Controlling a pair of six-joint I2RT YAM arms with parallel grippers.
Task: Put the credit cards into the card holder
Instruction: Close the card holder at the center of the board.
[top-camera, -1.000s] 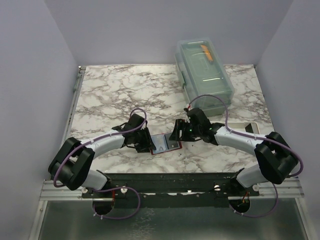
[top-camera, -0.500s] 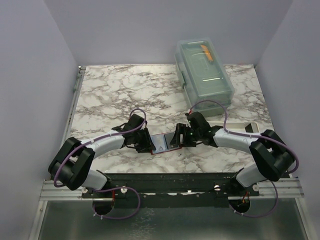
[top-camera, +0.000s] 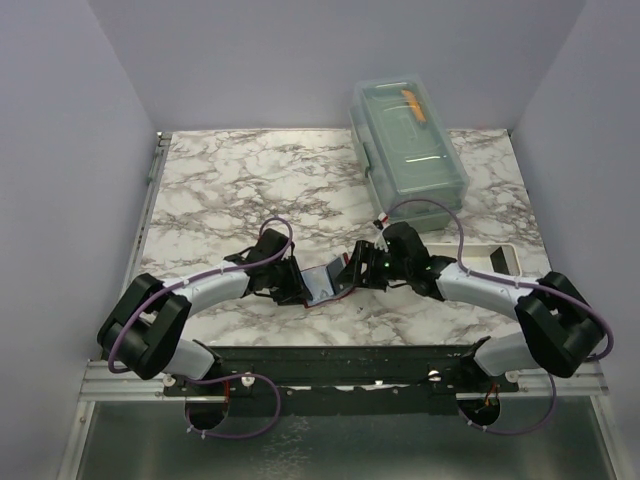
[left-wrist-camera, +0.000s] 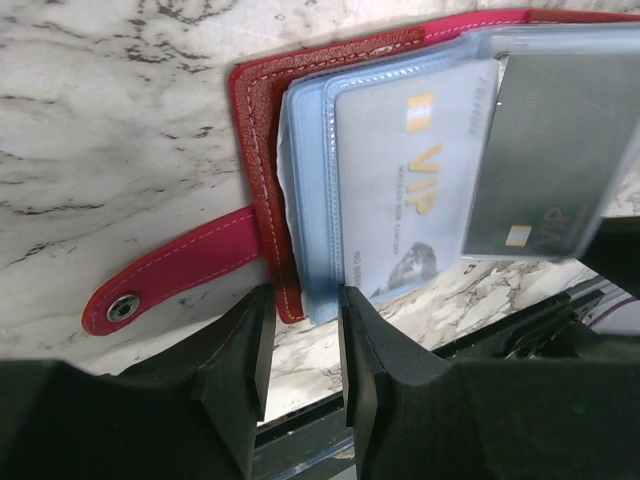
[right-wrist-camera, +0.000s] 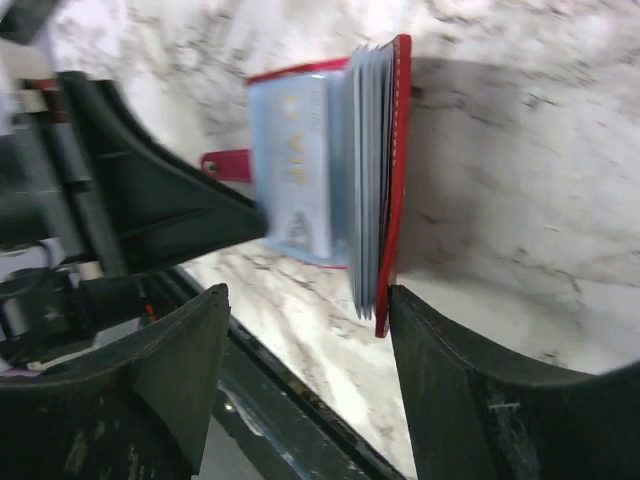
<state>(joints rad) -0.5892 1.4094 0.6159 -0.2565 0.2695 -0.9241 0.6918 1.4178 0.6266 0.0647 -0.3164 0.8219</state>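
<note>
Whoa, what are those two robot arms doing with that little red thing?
Both arms are working on the red card holder, which is open. The left gripper is at its left edge, next to the snap strap. The right gripper has its jaws wide apart around the holder's right cover, which is tipped up. A VIP card is already in a clear sleeve. A grey card looks fully tucked in.
</note>
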